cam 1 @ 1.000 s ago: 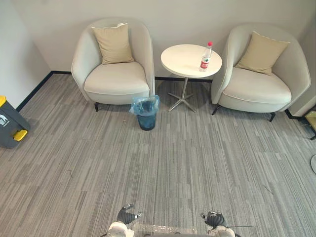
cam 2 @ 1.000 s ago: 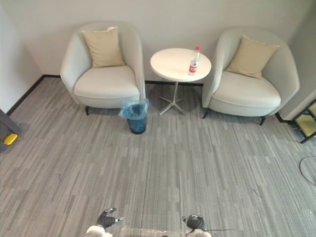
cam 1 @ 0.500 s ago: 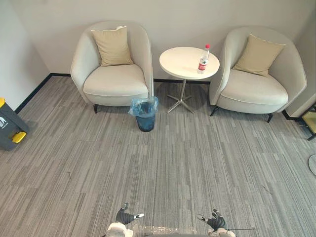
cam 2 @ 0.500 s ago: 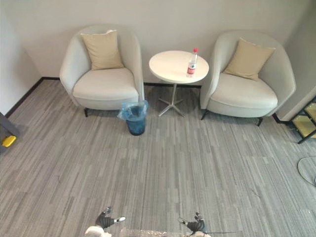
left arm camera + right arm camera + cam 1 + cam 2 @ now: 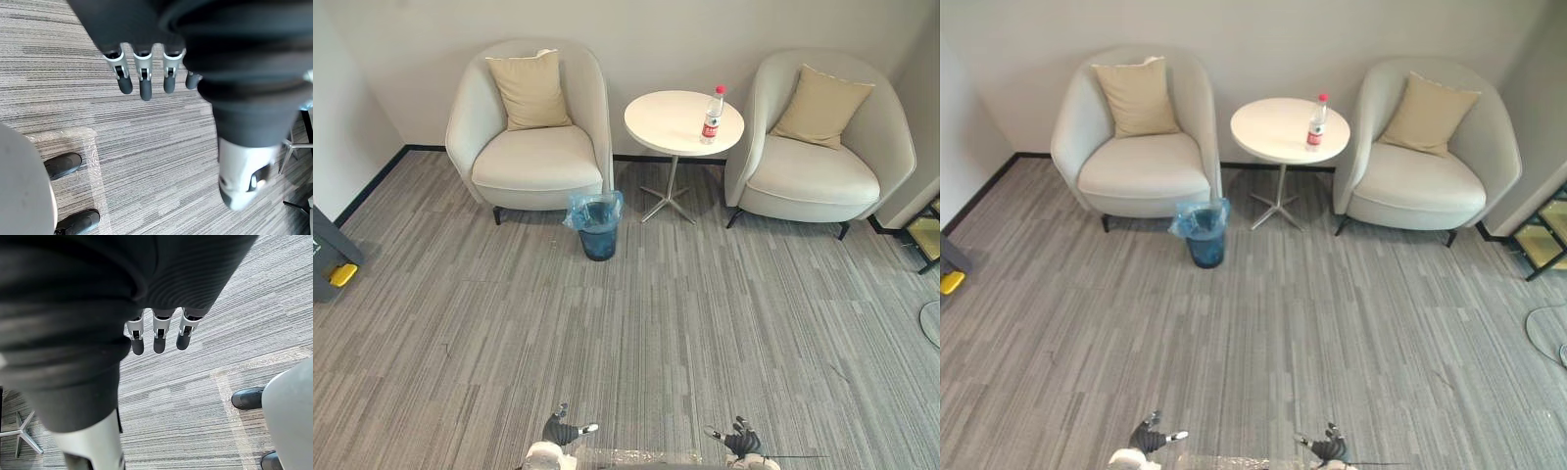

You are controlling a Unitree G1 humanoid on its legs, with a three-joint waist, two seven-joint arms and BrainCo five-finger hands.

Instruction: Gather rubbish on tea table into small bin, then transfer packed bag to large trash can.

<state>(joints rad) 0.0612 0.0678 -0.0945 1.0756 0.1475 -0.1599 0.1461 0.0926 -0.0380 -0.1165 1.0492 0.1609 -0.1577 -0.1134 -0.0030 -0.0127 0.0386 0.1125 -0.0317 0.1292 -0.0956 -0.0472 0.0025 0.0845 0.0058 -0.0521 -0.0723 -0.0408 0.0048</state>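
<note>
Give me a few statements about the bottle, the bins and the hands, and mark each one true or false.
1. The bottle stands upright on the table. True.
2. The bin sits on the table. False: it stands on the floor beside the left armchair.
3. The left hand and right hand hold nothing. True.
4. The trash can stands between the two armchairs. False: the table stands there; the trash can is far off to the left.
5. The right armchair holds a cushion. True.
</note>
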